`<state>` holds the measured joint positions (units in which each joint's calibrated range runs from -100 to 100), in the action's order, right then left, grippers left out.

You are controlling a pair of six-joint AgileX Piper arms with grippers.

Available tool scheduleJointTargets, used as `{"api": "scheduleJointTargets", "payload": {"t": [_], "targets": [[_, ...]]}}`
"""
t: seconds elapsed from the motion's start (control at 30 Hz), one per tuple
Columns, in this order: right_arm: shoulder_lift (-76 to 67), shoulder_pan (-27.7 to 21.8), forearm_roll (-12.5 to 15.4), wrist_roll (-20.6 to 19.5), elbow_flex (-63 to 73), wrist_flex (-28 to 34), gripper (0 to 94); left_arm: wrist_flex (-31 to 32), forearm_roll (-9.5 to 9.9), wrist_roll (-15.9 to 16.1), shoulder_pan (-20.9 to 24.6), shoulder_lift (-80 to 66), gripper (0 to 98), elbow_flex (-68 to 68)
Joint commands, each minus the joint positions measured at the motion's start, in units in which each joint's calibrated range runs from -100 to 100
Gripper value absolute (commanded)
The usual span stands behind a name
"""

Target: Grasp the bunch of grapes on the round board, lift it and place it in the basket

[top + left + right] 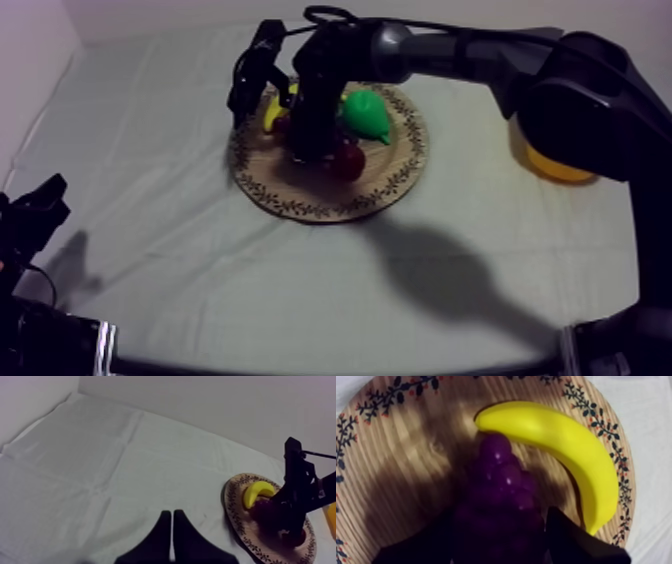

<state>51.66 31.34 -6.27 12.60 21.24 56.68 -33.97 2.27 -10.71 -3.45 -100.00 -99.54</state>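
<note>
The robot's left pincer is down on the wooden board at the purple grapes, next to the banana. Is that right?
Not quite. It is the right pincer that is down on the wooden board at the bunch of grapes, next to the banana; the right wrist view shows it. The left pincer hangs shut over the cloth.

no readable text or markings

My right gripper [311, 150] is down on the board [300, 203], between the banana [272, 113] and the pear [367, 116], its arm reaching in from the upper right. A small red fruit [348, 160] lies just beside it. The basket [556, 166] sits at the right, partly behind that arm. My left gripper [38, 212] rests low at the left.
</note>
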Motion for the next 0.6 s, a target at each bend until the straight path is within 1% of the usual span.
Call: {"api": "scheduleJointTargets", "payload": {"t": [0.0, 0.23, 0.43, 0.57], "targets": [[-0.6, 0.0, 0.0, -0.2, -0.8, -0.1, 39.0, 0.0, 0.0, 0.0, 0.0, 0.0, 0.0, 0.0], [-6.6, 0.0, 0.2, -0.4, -6.1, -1.8, 39.9, 0.0, 0.0, 0.0, 0.0, 0.0, 0.0, 0.0], [-15.1, -0.4, 0.6, -0.4, -11.2, -2.2, 39.6, 0.0, 0.0, 0.0, 0.0, 0.0, 0.0, 0.0], [-21.9, -0.5, 0.3, -1.1, -16.0, -2.8, 39.5, 0.0, 0.0, 0.0, 0.0, 0.0, 0.0, 0.0]]}}
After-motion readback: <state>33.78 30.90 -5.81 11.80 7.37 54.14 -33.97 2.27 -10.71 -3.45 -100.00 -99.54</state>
